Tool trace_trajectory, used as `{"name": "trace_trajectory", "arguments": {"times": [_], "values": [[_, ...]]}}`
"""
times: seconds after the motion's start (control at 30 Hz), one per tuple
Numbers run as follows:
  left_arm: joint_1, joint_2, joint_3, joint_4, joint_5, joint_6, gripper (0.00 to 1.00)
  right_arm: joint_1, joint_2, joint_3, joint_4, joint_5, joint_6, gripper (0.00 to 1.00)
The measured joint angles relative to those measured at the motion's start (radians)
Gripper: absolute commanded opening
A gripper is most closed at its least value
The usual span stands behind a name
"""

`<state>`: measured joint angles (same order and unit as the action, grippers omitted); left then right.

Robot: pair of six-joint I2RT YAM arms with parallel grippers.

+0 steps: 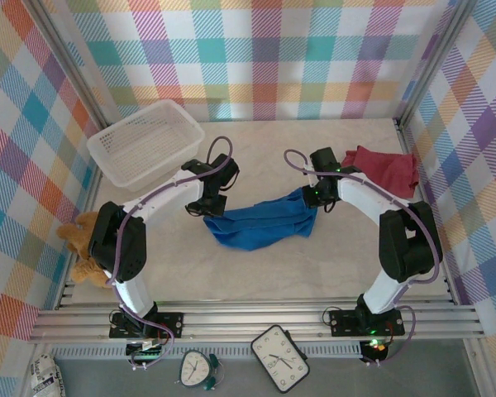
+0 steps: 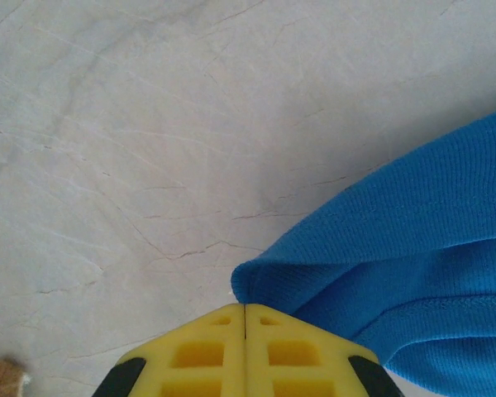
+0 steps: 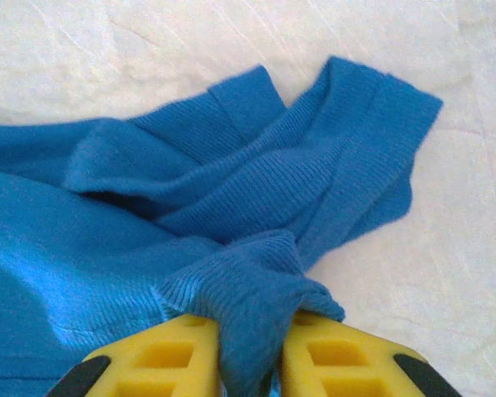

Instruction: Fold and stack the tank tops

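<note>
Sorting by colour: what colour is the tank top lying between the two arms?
The tank top is bright blue; clearest in the right wrist view.

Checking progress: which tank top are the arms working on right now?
The blue tank top, clamped by the right gripper; the dark red top lies apart, far right.

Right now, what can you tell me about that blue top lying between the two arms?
The blue tank top is a bright blue, finely ribbed knit, soft and rumpled. It lies on the pale table in a loose, half-folded band between the arms, straps folded over at the right end. A bunched fold is pinched between the yellow fingers of the right tool; its left edge sits at the tip of the shut left tool.
</note>
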<state>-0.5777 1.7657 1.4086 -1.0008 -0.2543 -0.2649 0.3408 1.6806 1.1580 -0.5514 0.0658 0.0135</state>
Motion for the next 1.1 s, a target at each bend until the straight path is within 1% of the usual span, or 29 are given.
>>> {"name": "trace_trajectory", "arguments": {"times": [0.03,0.13,0.23,0.43,0.5,0.67,0.7,0.8,0.9,1.1], "values": [[0.0,0.002,0.0,0.0,0.0,0.0,0.0,0.0,0.0,0.0,0.01,-0.011,0.0,0.27],[0.0,0.006,0.0,0.001,0.0,0.0,0.0,0.0,0.0,0.0,0.024,-0.031,0.0,0.27],[0.0,0.007,0.0,0.001,0.0,0.0,0.0,0.0,-0.002,-0.009,0.032,-0.028,0.0,0.25],[0.007,0.009,0.0,0.002,0.0,0.0,0.0,0.0,-0.006,-0.038,0.031,-0.023,0.001,0.27],[0.007,0.01,0.0,0.002,0.0,0.001,0.0,0.0,-0.006,-0.04,0.031,-0.021,0.004,0.23],[0.007,0.01,0.0,0.0,-0.001,0.004,0.0,0.0,-0.012,-0.043,0.034,0.014,0.003,0.06],[0.007,0.01,0.0,-0.002,-0.002,0.004,0.0,0.0,-0.018,-0.044,0.032,0.026,0.002,0.05],[0.007,0.01,0.017,-0.032,-0.012,0.005,0.0,0.0,-0.061,-0.043,0.016,0.072,-0.008,0.03],[0.007,-0.004,0.064,-0.065,-0.026,0.007,0.0,0.0,-0.137,-0.042,-0.004,0.123,-0.029,0.02],[0.009,-0.153,0.239,-0.14,-0.061,0.012,0.0,0.0,-0.346,0.049,-0.052,0.185,-0.087,0.01]]}}
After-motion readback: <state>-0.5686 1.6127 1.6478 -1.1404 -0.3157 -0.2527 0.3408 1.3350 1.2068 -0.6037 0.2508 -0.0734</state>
